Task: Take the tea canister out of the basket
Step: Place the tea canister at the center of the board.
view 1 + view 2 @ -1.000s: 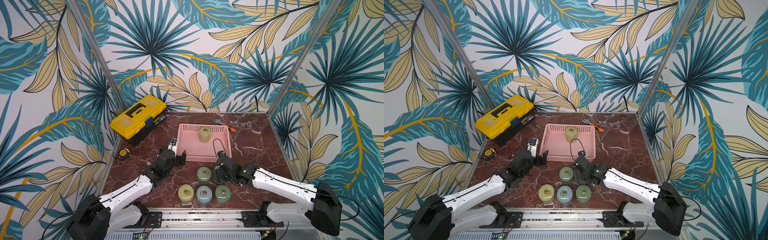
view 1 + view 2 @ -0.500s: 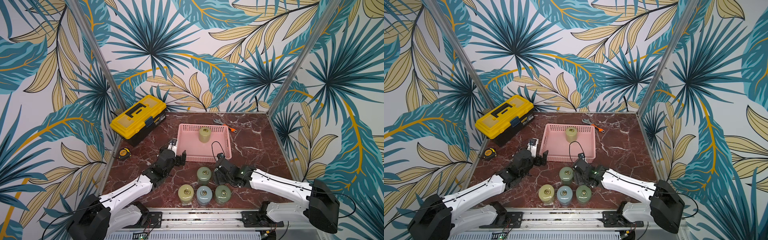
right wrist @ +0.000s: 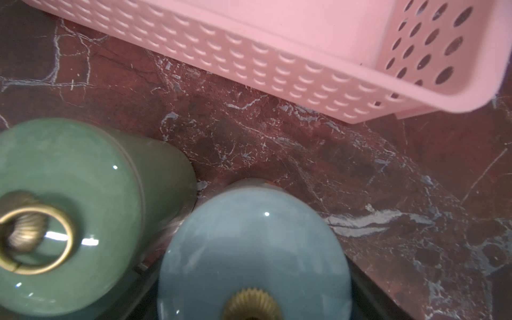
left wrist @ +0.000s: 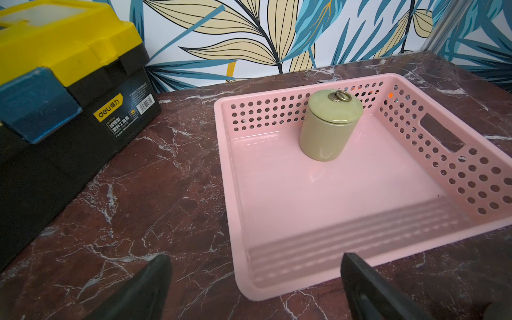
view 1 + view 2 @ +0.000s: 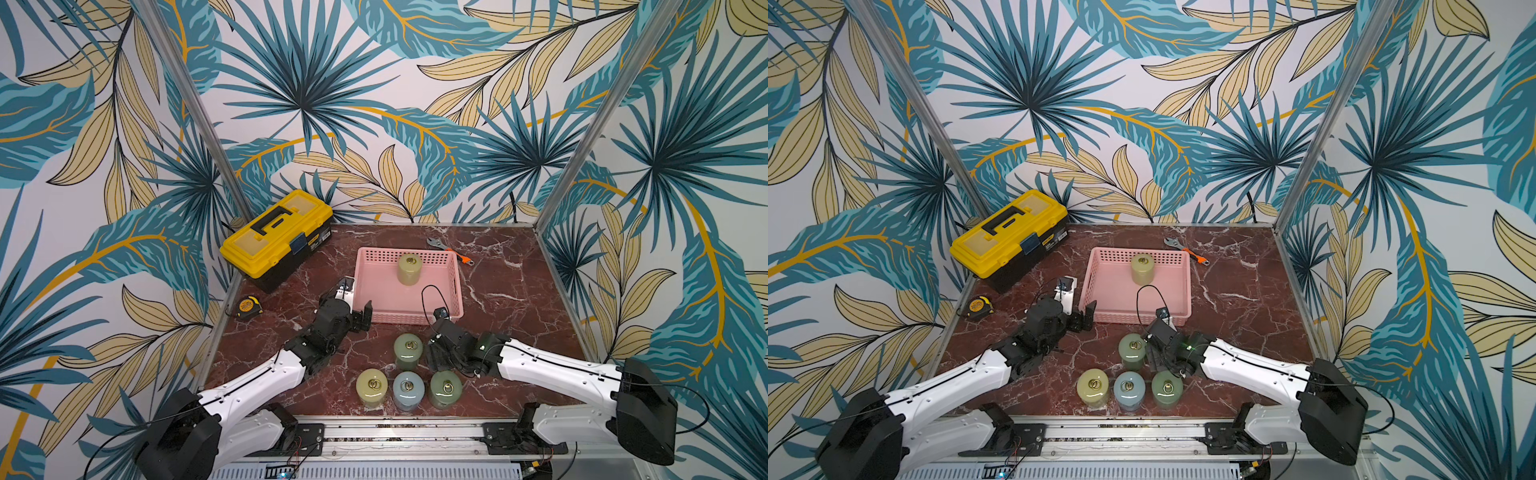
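Note:
A pale olive tea canister (image 5: 409, 270) (image 4: 328, 133) with a ring knob stands upright near the far wall of the pink basket (image 5: 386, 295) (image 4: 304, 210). My left gripper (image 5: 361, 320) (image 4: 255, 279) is open and empty, its fingers straddling the basket's near left corner. My right gripper (image 5: 440, 359) (image 3: 249, 277) points down in front of the basket's near wall (image 3: 277, 69), shut on a blue tea canister (image 3: 249, 243). The gripper hides that canister in both top views. A green canister (image 5: 408, 351) (image 3: 83, 194) stands right beside it.
Three more canisters stand in a row by the front edge: yellowish (image 5: 372, 388), blue (image 5: 408, 392), green (image 5: 445, 388). A yellow-and-black toolbox (image 5: 276, 237) sits at the back left with a tape measure (image 5: 249, 306) in front of it. A wrench (image 5: 449, 249) lies behind the basket.
My right arm has shifted slightly left and toward the front with its canister, closer to the green one. The left arm and the canister in the basket have not moved.

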### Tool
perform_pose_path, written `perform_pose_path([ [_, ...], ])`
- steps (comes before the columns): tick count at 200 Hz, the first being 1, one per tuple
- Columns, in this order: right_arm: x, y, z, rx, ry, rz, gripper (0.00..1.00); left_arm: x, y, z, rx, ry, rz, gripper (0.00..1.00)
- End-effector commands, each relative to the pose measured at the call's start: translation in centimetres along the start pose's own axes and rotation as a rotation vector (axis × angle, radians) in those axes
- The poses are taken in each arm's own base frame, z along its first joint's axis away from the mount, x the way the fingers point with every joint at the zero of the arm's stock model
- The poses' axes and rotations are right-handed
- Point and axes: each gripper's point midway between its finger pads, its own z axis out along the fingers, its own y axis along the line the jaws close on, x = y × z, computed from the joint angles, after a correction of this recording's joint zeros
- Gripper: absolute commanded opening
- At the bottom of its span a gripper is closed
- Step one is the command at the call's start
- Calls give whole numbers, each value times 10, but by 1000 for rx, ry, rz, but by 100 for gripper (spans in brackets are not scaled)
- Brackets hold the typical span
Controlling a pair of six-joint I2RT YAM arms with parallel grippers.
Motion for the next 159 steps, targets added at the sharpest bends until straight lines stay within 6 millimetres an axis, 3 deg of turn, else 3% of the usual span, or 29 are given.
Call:
perform_pose_path([
  [1, -4, -2, 0, 21, -27, 15, 85, 5, 1, 1, 2, 1, 8, 100],
  [51, -7, -2, -4, 18, -37, 14, 99, 5, 1, 1, 3, 0, 7, 100],
  [159, -34, -1, -26, 23, -111, -11, 99, 3, -8, -1, 58, -2, 14, 100],
])
